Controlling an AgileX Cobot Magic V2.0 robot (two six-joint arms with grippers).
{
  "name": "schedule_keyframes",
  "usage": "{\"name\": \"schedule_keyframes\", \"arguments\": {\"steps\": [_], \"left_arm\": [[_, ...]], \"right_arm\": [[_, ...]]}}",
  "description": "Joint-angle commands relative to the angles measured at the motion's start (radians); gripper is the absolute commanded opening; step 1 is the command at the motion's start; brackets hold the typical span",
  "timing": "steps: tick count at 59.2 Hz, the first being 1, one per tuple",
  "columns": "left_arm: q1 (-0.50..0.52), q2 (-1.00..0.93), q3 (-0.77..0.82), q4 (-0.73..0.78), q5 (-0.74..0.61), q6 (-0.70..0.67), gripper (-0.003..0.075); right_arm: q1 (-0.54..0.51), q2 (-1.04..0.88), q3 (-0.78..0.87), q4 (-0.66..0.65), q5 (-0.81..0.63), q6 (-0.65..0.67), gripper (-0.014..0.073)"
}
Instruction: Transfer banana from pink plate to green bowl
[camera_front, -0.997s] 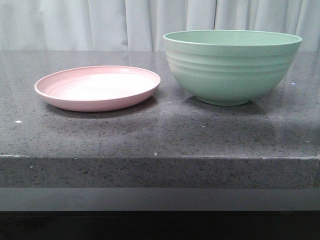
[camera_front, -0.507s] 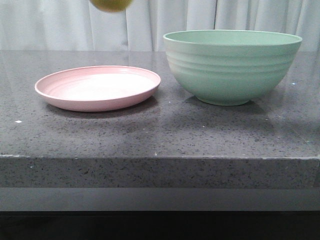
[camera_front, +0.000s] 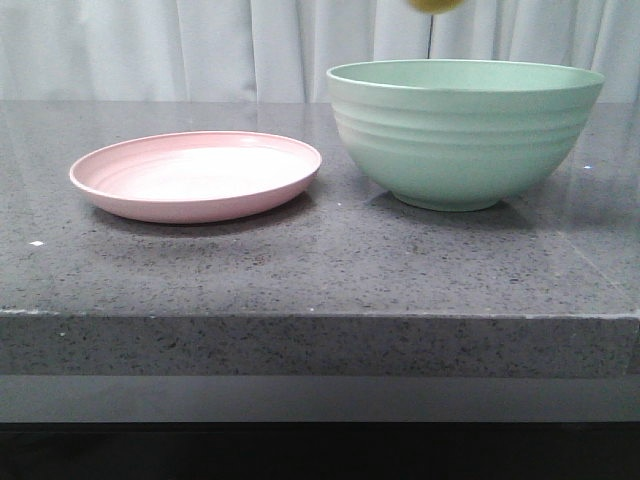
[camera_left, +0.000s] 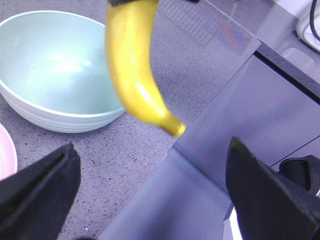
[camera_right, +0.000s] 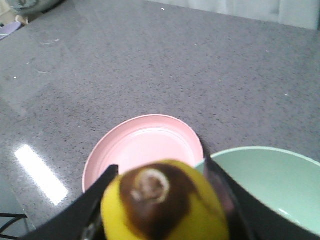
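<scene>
The right gripper (camera_right: 160, 210) is clamping the banana (camera_right: 162, 202) between its two black fingers (camera_right: 100, 200), brown end facing the wrist camera. The fruit is hanging in the air, clear of both dishes. Below and ahead of that gripper, the pink plate (camera_right: 142, 147) is sitting empty on the speckled grey counter (camera_right: 150, 65), with the green bowl (camera_right: 270, 175) just beside it, rims close. In the front view only the banana's yellow tip (camera_front: 435, 5) is showing at the top edge, above the bowl's (camera_front: 465, 130) rim; the plate (camera_front: 195, 175) is lying apart from the bowl. The left gripper (camera_left: 150, 190) is sitting wide apart, gripping nothing, its dark fingers (camera_left: 35, 190) spread at the frame corners. Ahead of it the banana (camera_left: 132, 65) is dangling tip-down, with the bowl (camera_left: 55, 65) beyond, empty inside.
</scene>
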Motion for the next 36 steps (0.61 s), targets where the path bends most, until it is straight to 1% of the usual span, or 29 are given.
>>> {"name": "schedule_keyframes", "arguments": {"steps": [1,8,17,24,36], "left_arm": [[0.001,-0.020,-0.029,-0.047,-0.037,0.000,0.0585],[0.001,-0.020,-0.029,-0.047,-0.037,0.000,0.0585],[0.001,-0.020,-0.029,-0.047,-0.037,0.000,0.0585],[0.001,-0.020,-0.029,-0.047,-0.037,0.000,0.0585],[0.001,-0.020,-0.029,-0.047,-0.037,0.000,0.0585]], "right_arm": [[-0.040,0.012,-0.098,-0.005,0.034,0.074,0.0230],[-0.077,0.099,-0.191,-0.005,0.129,0.131,0.0230],[-0.112,0.225,-0.316,-0.004,0.245,0.171,0.0230],[-0.112,0.318,-0.394,-0.004,0.271,0.175,0.0230],[-0.112,0.407,-0.435,-0.004,0.266,0.175,0.0230]]}}
